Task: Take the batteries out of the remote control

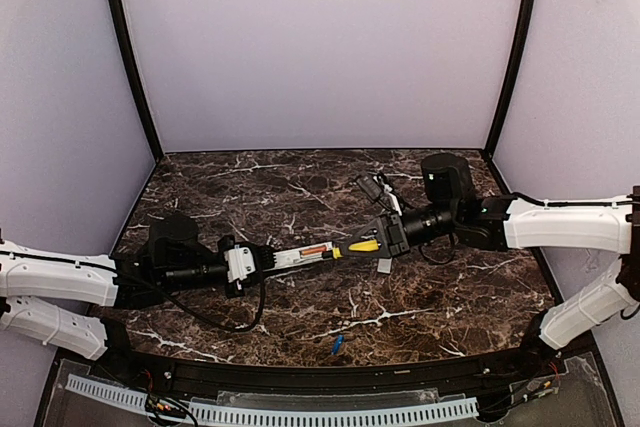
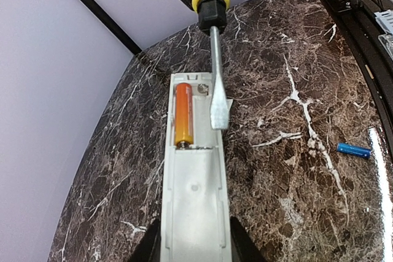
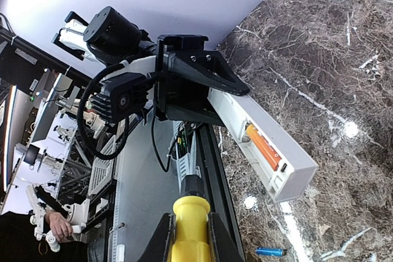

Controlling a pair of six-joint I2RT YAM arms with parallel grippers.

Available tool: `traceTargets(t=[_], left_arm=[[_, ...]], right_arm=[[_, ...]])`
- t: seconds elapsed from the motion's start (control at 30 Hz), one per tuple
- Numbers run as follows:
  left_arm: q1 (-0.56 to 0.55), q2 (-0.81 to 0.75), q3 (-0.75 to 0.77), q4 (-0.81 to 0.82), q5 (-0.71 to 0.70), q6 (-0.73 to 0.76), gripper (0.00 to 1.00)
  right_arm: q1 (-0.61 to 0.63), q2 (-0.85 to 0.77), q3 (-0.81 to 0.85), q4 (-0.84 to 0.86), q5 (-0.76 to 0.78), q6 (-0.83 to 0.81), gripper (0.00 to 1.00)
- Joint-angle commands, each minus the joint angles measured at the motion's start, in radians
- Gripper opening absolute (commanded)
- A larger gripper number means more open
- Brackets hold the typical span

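My left gripper (image 1: pixel 262 260) grasps the remote control (image 2: pixel 195 200), which has its compartment open and the orange battery (image 2: pixel 183 115) inside. My right gripper (image 1: pixel 388 237) clenches the screwdriver (image 2: pixel 216 65), its blade over the empty slot beside that cell. The blue battery (image 1: pixel 337 344) lies on the table (image 1: pixel 450 297) near its near edge.

Glossy marble-patterned table (image 2: pixel 295 170), matt plastic remote control (image 2: pixel 195 200), screwdriver (image 2: pixel 215 59) of metal and yellow plastic.

Left arm (image 1: pixel 60 279), right arm (image 1: pixel 570 225), jaws seemingly clamped
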Motion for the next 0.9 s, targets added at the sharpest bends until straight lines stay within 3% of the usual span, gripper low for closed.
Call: traceTargets(t=[0.0,0.5,0.87], left_arm=[[-0.002,-0.001,0.028,0.005,-0.011,0.001,0.0],[-0.002,0.008,0.048,-0.018,-0.038,-0.029,0.0],[-0.013,0.053,0.15,-0.124,-0.106,-0.447,0.0]], right_arm=[[-0.008,-0.018,0.027,-0.02,0.039,-0.026,0.0],[-0.014,-0.101,0.021,-0.118,0.233,-0.039,0.0],[-0.052,-0.233,-0.025,-0.204,0.43,-0.039,0.0]])
